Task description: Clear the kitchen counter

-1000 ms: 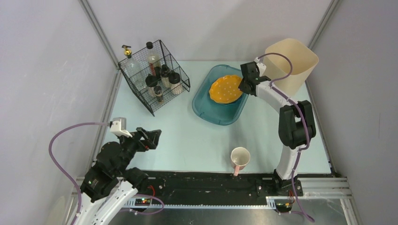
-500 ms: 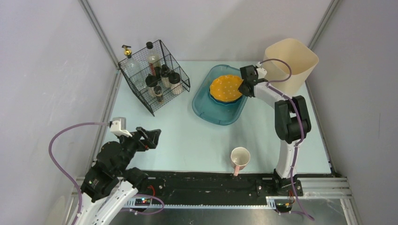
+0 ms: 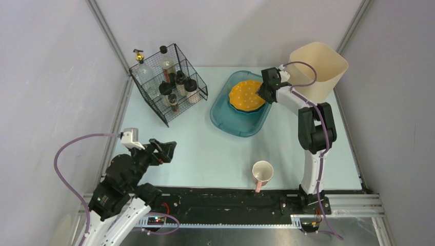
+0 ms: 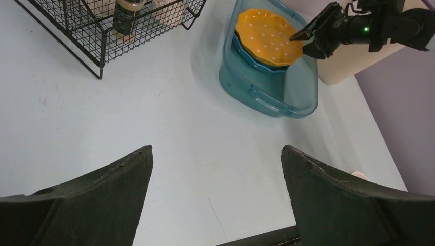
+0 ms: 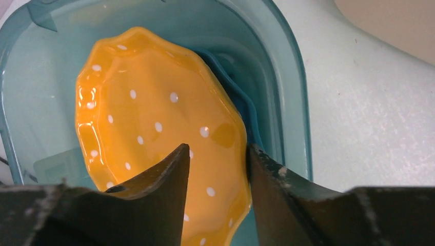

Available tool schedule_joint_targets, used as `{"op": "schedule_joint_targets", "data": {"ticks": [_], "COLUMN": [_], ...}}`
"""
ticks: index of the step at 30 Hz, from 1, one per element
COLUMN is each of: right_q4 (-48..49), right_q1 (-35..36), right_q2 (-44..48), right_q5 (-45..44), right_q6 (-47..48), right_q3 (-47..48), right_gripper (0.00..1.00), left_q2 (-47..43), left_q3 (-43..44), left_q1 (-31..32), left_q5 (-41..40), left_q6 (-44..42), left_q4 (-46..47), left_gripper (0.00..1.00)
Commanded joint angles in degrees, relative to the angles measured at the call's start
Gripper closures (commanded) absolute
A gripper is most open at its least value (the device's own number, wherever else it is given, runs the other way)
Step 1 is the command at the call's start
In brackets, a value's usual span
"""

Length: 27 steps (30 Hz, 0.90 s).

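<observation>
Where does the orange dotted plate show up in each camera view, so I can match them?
Top external: the orange plate is upper centre, inside the teal tub.
Left wrist: the orange plate is at the top, right of centre, in the teal tub.
Right wrist: the orange plate is close up, centre-left, with the teal tub around it.
Shared landmark: the teal tub.

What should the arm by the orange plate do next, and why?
Probably close the right arm's jaws on the plate's rim. Its jaws stand parted astride the rim of the orange dotted plate, which lies on a blue plate inside the teal tub, so it looks ready to be gripped; the mug waits on the kitchen counter.
</observation>
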State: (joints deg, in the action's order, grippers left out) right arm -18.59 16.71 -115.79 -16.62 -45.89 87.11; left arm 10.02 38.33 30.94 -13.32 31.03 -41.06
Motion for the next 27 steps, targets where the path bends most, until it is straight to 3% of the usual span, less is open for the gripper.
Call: {"op": "schedule_joint_targets", "data": {"ticks": [1, 8, 19, 27], "right_q4": [-7.74, -19.29, -30.16, -32.61], "right_q1": [-0.11, 0.43, 2.63, 3.39], "right_q2": [-4.24, -7.99, -11.45, -6.33], "right_q5": [1.37, 2.20, -3.93, -7.00], "right_q6": [3.91, 9.84, 17.98, 20.81], "right_q3": [7.14, 15.60, 22.70, 21.78], "right_gripper": [0.49, 0.45, 0.40, 0.39], "left_q2": [0.39, 0.03, -0.53, -0.72], "left_q3": [0.24, 0.21, 0.16, 0.16], "left_q1": [-0.45, -0.43, -0.45, -0.51], "left_q5": [0.53, 0.63, 0.80, 0.80], "left_q6": [-0.62, -0.65, -0.62, -0.68], "left_q4": [1.52, 1.55, 1.59, 1.59], "left_gripper": [0.02, 0.02, 0.02, 0.02]}}
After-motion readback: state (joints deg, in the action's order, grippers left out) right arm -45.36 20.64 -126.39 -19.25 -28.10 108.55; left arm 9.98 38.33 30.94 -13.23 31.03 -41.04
